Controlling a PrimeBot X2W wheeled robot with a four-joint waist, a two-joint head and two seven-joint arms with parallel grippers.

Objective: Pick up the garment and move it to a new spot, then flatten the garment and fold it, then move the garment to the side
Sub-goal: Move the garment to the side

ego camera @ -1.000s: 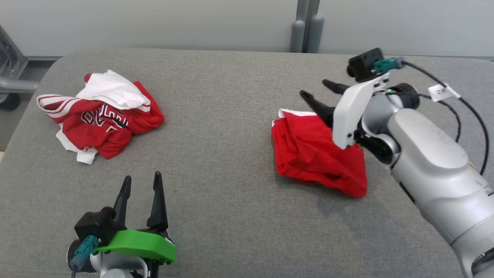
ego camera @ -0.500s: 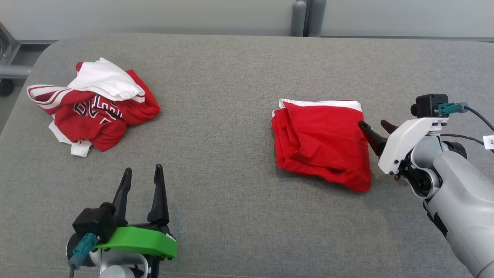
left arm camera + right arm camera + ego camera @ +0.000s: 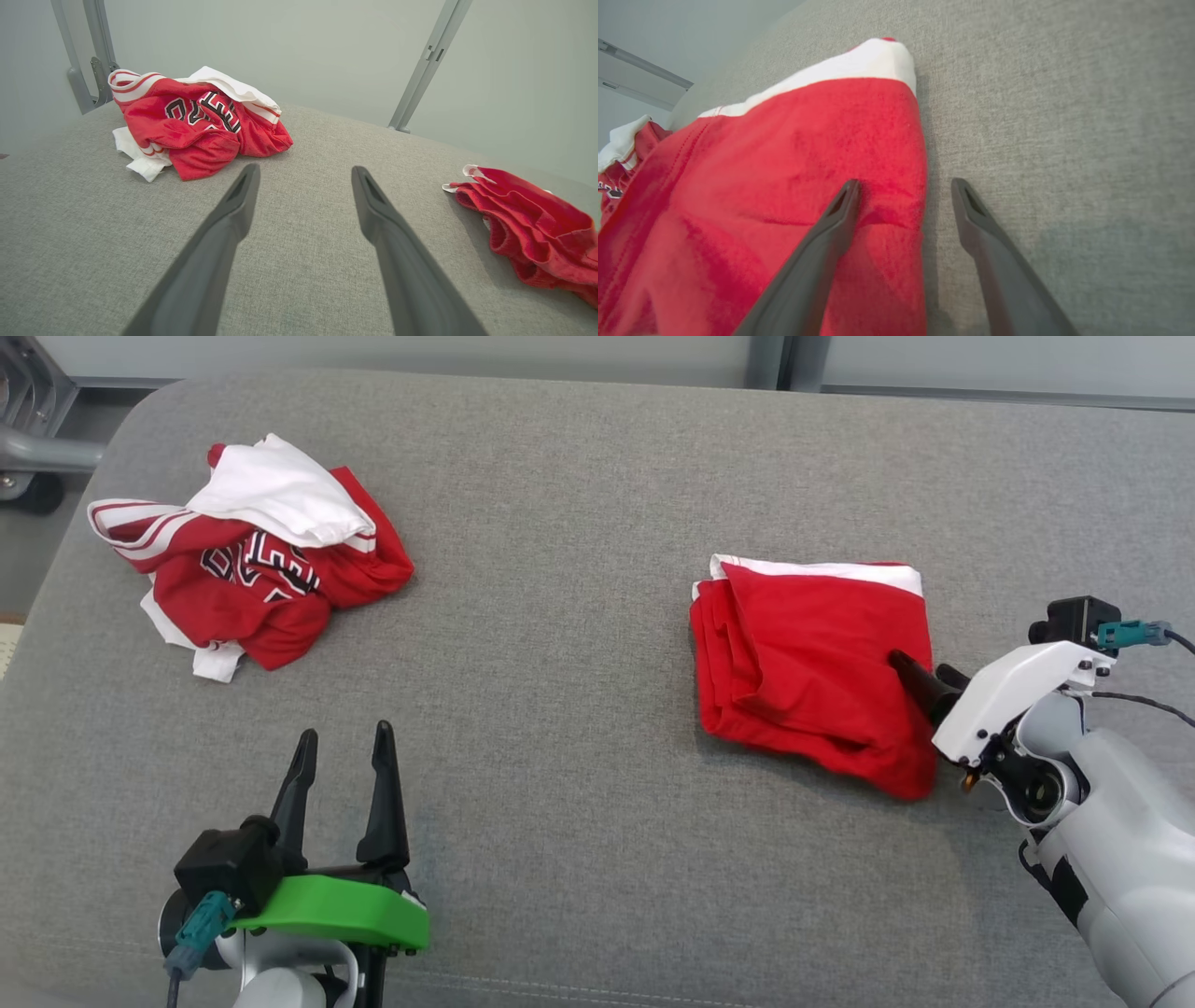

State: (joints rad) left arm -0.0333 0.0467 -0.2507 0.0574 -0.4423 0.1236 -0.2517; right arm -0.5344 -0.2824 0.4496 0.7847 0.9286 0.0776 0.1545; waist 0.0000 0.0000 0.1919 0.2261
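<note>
The garment [image 3: 808, 663] is red with a white band along its far edge. It lies folded on the grey cushioned surface [image 3: 560, 616] at the right. My right gripper [image 3: 920, 665] is open at the garment's right edge, low over it. In the right wrist view the right gripper [image 3: 906, 184] has one finger over the red garment [image 3: 784, 154] and the other over bare grey fabric. My left gripper [image 3: 344, 735] stands open at the lower left with nothing between its fingers. The left wrist view shows the left gripper [image 3: 303, 170] over grey fabric and the garment [image 3: 532, 224] far to its right.
A crumpled red and white jersey [image 3: 261, 569] with black lettering lies at the far left, and the jersey [image 3: 201, 126] sits ahead of my left fingers. A metal frame [image 3: 37, 439] stands past the surface's far left corner. Open grey fabric lies between the two garments.
The head camera has tilted down. My right gripper has drawn back from over the garment's far part to its right edge and stayed open. The left gripper has not moved.
</note>
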